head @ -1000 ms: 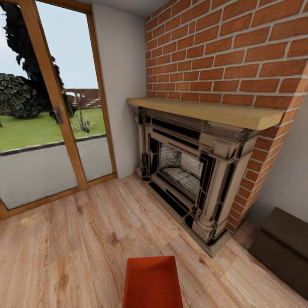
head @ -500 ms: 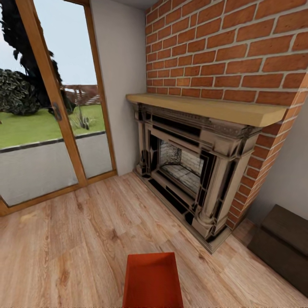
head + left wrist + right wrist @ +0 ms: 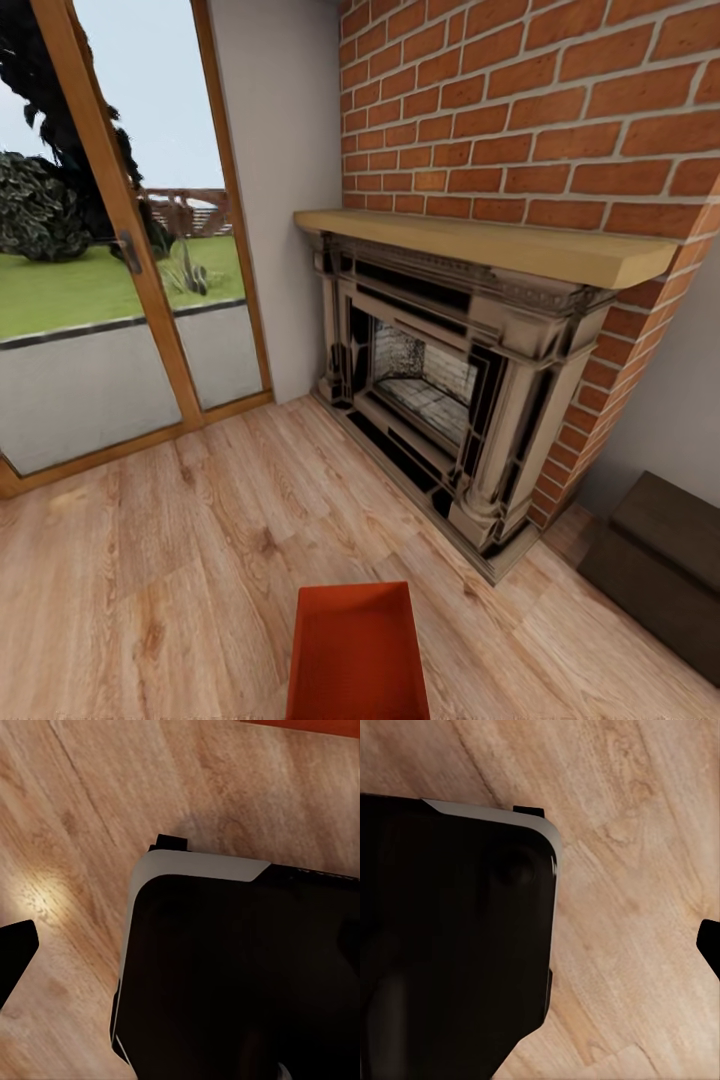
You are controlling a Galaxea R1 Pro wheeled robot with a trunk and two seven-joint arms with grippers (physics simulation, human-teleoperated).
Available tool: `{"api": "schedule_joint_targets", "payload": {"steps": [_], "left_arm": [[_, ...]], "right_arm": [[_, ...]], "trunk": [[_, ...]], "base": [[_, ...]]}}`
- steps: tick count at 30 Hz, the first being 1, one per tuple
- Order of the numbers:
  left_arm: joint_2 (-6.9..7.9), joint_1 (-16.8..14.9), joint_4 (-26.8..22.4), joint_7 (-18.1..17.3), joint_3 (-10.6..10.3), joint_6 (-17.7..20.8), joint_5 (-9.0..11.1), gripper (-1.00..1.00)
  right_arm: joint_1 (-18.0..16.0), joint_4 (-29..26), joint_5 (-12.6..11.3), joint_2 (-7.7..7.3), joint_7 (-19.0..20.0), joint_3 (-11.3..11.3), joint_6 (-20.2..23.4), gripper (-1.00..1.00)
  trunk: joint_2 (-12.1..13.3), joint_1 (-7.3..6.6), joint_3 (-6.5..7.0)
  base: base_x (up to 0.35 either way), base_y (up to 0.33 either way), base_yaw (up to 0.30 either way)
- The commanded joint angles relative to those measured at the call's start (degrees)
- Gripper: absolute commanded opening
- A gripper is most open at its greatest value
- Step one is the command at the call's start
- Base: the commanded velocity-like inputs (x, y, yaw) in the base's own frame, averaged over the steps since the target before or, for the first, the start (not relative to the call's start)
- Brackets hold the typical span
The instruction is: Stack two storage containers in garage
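Observation:
One red-orange storage container [image 3: 357, 652] lies low in the head view, on or just above the light wood-plank floor [image 3: 180, 560] of the living room. Its near end is cut off by the picture's edge. In the left wrist view a dark fingertip [image 3: 15, 954] of my left gripper pokes in at the picture's edge over the planks, and a thin red-orange strip [image 3: 300, 723] shows at another edge. The right wrist view has a dark fingertip [image 3: 711, 946] of my right gripper at its edge. Nothing is held in either gripper.
A red brick fireplace [image 3: 450, 400] with a wooden mantel [image 3: 490, 250] stands ahead on the right. Glass doors in wooden frames [image 3: 120, 260] are at the left. A dark low bench [image 3: 660, 570] sits at the right. My black, white-edged base [image 3: 240, 975] shows in both wrist views.
The whole head view has crept forward and tilted: the fireplace looks slightly larger and the floor has slid up. The container keeps nearly the same spot in the picture.

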Motion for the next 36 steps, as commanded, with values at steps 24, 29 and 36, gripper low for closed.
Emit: {"api": "schedule_joint_targets", "payload": {"steps": [24,29,36], "left_arm": [[0.00,-0.04,0.07,-0.01,-0.49,-0.18,0.51,1.00],[0.00,-0.04,0.06,-0.01,-0.49,-0.18,0.51,1.00],[0.00,-0.04,0.06,-0.01,-0.49,-0.18,0.51,1.00]], "right_arm": [[-0.08,0.17,0.03,0.01,-0.49,0.46,-0.26,1.00],[-0.09,0.17,0.02,0.01,-0.54,0.46,-0.26,1.00],[-0.09,0.17,0.00,0.01,-0.54,0.46,-0.26,1.00]], "trunk": [[-0.06,0.01,-2.28],[-0.06,0.01,-2.74],[-0.06,0.01,-3.38]], "base": [[0.000,0.000,0.000],[0.000,0.000,0.000],[0.000,0.000,0.000]]}}
